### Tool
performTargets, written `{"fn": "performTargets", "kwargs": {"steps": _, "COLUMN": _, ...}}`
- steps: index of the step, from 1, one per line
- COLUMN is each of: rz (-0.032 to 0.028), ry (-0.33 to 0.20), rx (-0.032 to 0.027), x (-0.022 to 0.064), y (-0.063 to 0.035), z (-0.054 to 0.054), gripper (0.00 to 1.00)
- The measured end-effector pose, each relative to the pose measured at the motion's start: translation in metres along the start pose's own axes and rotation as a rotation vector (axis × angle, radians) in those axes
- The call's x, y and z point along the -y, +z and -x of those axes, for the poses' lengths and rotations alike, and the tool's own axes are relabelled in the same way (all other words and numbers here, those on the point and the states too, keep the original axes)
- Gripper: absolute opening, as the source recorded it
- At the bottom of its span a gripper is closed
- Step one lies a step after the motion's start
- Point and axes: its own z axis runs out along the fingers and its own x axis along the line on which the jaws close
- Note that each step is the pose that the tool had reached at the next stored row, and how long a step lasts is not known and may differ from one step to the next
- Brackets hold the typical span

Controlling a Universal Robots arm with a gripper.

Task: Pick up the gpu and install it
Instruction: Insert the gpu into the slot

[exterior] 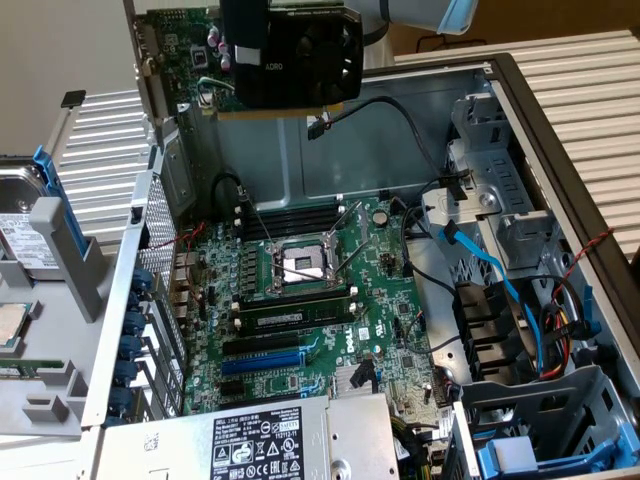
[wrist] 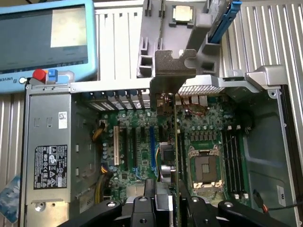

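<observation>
My pincer (wrist: 166,201) pinches the gpu (exterior: 300,55), held high at the top centre of the exterior view, above the motherboard (exterior: 390,330) in the open case (exterior: 400,140).

You get soft, even daylight in the exterior view. The ribbed table (exterior: 580,90) glows pale, the inside of the case (exterior: 400,140) sits in mild shade, and the gpu (exterior: 300,55) reads as a near-black block. In the wrist view the light is warmer and dimmer. A bright patch of glare sits on the pendant screen (wrist: 68,28), one side of the case falls into shadow, and the gripper (wrist: 168,191) looks dark but fairly sharp.
</observation>
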Motion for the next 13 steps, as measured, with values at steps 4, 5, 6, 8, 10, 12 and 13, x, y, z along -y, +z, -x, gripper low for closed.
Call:
{"fn": "performTargets", "kwargs": {"steps": 4, "rz": 0.0138, "ry": -0.026, "rx": -0.0045, "x": 0.0000, "y": 0.0001, "z": 0.000, "gripper": 0.29}}
{"fn": "performTargets", "kwargs": {"steps": 5, "rz": 0.0190, "ry": -0.037, "rx": -0.0066, "x": 0.0000, "y": 0.0001, "z": 0.000, "gripper": 0.29}}
{"fn": "performTargets", "kwargs": {"steps": 6, "rz": 0.0232, "ry": -0.048, "rx": -0.0087, "x": 0.0000, "y": 0.0001, "z": 0.000, "gripper": 0.29}}
{"fn": "performTargets", "kwargs": {"steps": 8, "rz": 0.0283, "ry": -0.063, "rx": -0.0115, "x": 0.0022, "y": 0.0004, "z": 0.000, "gripper": 0.29}}
{"fn": "performTargets", "kwargs": {"steps": 10, "rz": 0.0294, "ry": -0.066, "rx": -0.0118, "x": 0.0075, "y": 0.0013, "z": 0.000, "gripper": 0.29}}
{"fn": "performTargets", "kwargs": {"steps": 12, "rz": 0.0304, "ry": -0.066, "rx": -0.0117, "x": 0.0135, "y": 0.0035, "z": -0.001, "gripper": 0.29}}
{"fn": "performTargets", "kwargs": {"steps": 13, "rz": 0.0304, "ry": -0.066, "rx": -0.0117, "x": 0.0156, "y": 0.0050, "z": -0.001, "gripper": 0.29}}
